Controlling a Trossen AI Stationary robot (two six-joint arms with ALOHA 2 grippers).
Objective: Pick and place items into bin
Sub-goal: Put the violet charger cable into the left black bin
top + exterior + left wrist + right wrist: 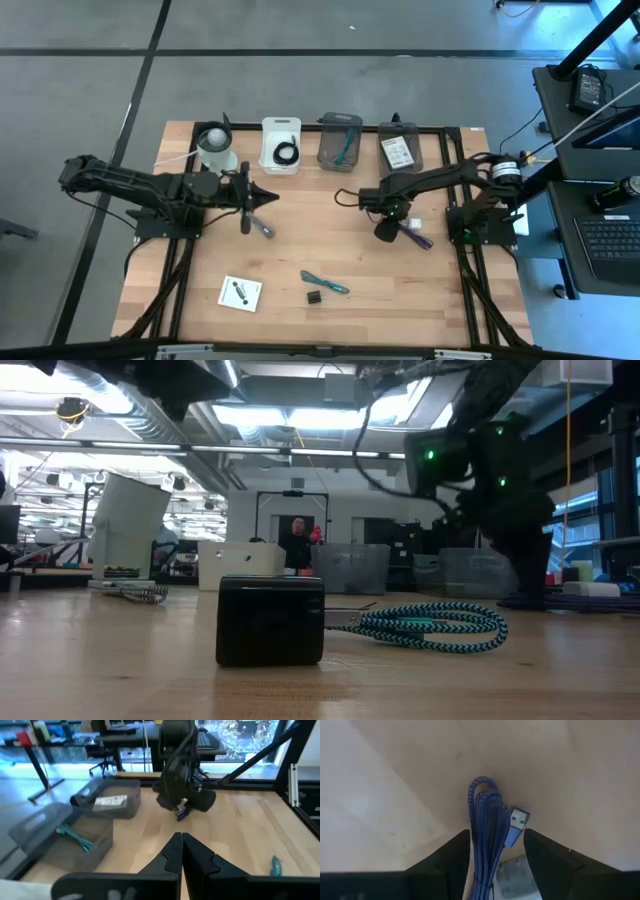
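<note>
The left gripper (268,196) is being kept over the table's left half with its fingers (172,851) clenched together on nothing; it is judged to be waiting, held aside so the other arm has room. Beside this gripper, toward the front edge, a small pen-like item (264,230) is lying on the wood. Nearer the front edge, well apart from both sets of fingers, a white card (240,292), a teal braided cable (325,282) and a small black block (315,297) are lying loose, not yet collected.

Along the far edge the bins (340,142) are being kept in a row, one already holding a black coiled cable (288,154), another a teal tie (75,836), another a printed card (110,801).

The right gripper (392,228) is being held low at the table's right half, its fingers (445,859) spread apart, with a purple braided USB cable (487,827) lying between them. The cable is judged to be straddled this way so that closing grips the bundled strands together.
</note>
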